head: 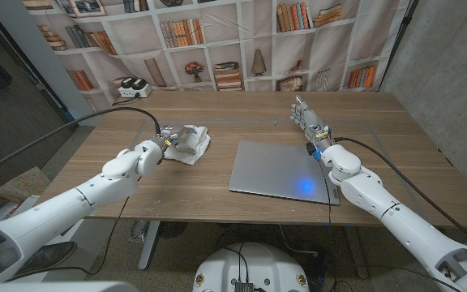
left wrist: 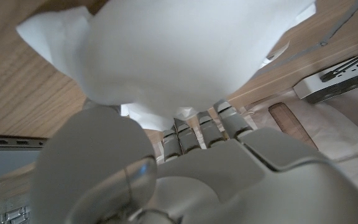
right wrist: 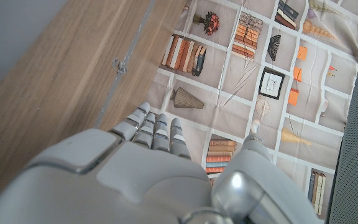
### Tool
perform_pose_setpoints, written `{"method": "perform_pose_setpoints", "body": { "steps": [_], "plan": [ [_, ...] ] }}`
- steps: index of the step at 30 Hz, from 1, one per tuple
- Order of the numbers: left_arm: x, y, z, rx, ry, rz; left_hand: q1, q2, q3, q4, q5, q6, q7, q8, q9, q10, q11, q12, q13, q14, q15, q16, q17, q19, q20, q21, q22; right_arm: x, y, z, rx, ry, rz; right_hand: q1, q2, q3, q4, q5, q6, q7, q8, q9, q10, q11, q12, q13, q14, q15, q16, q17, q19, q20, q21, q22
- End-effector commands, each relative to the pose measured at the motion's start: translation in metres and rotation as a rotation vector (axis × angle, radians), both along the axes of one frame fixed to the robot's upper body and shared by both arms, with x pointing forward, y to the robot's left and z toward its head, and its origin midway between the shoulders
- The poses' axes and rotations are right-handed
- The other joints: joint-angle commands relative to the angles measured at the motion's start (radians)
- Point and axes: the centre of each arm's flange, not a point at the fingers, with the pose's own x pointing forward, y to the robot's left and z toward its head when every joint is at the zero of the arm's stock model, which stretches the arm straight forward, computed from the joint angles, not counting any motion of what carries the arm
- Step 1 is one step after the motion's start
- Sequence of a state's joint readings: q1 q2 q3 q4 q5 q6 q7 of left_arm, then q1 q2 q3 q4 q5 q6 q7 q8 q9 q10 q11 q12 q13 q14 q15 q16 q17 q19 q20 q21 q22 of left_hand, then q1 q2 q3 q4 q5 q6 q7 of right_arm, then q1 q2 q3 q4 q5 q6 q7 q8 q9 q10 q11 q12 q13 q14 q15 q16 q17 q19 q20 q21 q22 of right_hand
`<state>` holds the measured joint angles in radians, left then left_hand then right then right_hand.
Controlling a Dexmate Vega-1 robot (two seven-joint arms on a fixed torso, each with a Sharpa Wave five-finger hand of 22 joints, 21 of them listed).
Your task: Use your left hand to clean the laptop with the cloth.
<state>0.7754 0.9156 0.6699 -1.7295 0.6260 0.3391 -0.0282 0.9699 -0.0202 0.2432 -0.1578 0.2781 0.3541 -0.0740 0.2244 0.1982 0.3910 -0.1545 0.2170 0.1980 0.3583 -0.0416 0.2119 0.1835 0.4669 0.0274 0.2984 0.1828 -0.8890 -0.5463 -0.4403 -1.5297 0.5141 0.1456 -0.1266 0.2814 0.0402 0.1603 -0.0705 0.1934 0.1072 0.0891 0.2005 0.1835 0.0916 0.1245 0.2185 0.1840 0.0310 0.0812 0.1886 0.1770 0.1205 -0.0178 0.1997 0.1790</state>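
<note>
One gap matters: left robot hand (head: 162,146) closing on cloth (head: 190,141), laptop (head: 283,171) well apart toward right; right robot hand (head: 309,123) upright beside laptop, fingers straight, holding nothing.

A: Path from cloth (head: 189,142) to laptop (head: 280,170)?
B: Bare bench (head: 217,113) between them, nothing in the way. Right hand (head: 308,122) stands just beside the laptop's far right corner.
</note>
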Motion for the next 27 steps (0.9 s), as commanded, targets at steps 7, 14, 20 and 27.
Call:
{"method": "perform_pose_setpoints", "body": {
  "steps": [7, 14, 20, 27],
  "plan": [
    [0.008, -0.003, 0.001, -0.07, 0.055, -0.023, 0.235, 0.078, 0.08, -0.007, -0.062, 0.216, 0.033, 0.067, 0.018, 0.21, 0.044, 0.046, 0.013, 0.249, -0.122, 0.041, 0.01, 0.252, -0.104, 0.071, -0.003, 0.002, 0.0, 0.001, 0.001, -0.001, 0.002, 0.015, 0.002, 0.0, -0.008, 0.0, 0.009, -0.005, -0.003, 0.004, 0.008, 0.004, -0.003, 0.002, 0.006, 0.0, -0.004, 0.003, 0.003, 0.007, 0.001, 0.005],
    [0.009, -0.006, 0.004, -0.1, 0.037, -0.04, 0.307, 0.098, 0.108, 0.01, -0.094, 0.451, 0.033, 0.159, 0.059, 0.449, 0.016, 0.106, 0.047, 0.516, -0.174, 0.067, 0.006, 0.447, -0.148, 0.143, -0.002, 0.003, 0.0, 0.003, 0.001, -0.004, 0.003, 0.02, 0.005, 0.002, -0.01, 0.0, 0.01, -0.005, -0.003, 0.004, 0.006, 0.003, -0.003, 0.002, 0.005, 0.0, -0.004, 0.002, 0.003, 0.006, 0.001, 0.005],
    [0.008, -0.008, 0.009, -0.106, 0.005, -0.054, 0.326, 0.104, 0.119, 0.017, -0.097, 0.602, 0.063, 0.254, 0.104, 0.591, 0.017, 0.143, 0.09, 0.658, -0.182, 0.071, 0.011, 0.53, -0.161, 0.179, -0.006, 0.004, -0.001, 0.003, 0.004, -0.006, 0.005, 0.023, 0.007, 0.004, -0.012, 0.0, 0.009, -0.005, -0.004, 0.004, 0.007, 0.002, -0.003, 0.002, 0.005, 0.0, -0.004, 0.002, 0.003, 0.006, 0.001, 0.005],
    [0.004, -0.01, 0.017, -0.112, -0.035, -0.079, 0.328, 0.101, 0.121, 0.018, -0.097, 0.627, 0.068, 0.265, 0.097, 0.606, 0.013, 0.144, 0.102, 0.681, -0.181, 0.071, 0.016, 0.537, -0.157, 0.18, -0.008, 0.004, -0.004, 0.002, 0.012, -0.013, 0.007, 0.027, 0.009, 0.005, -0.014, 0.0, 0.008, -0.005, -0.004, 0.004, 0.007, 0.001, -0.003, 0.002, 0.006, 0.0, -0.004, 0.002, 0.004, 0.006, 0.001, 0.005]
  ]
}}
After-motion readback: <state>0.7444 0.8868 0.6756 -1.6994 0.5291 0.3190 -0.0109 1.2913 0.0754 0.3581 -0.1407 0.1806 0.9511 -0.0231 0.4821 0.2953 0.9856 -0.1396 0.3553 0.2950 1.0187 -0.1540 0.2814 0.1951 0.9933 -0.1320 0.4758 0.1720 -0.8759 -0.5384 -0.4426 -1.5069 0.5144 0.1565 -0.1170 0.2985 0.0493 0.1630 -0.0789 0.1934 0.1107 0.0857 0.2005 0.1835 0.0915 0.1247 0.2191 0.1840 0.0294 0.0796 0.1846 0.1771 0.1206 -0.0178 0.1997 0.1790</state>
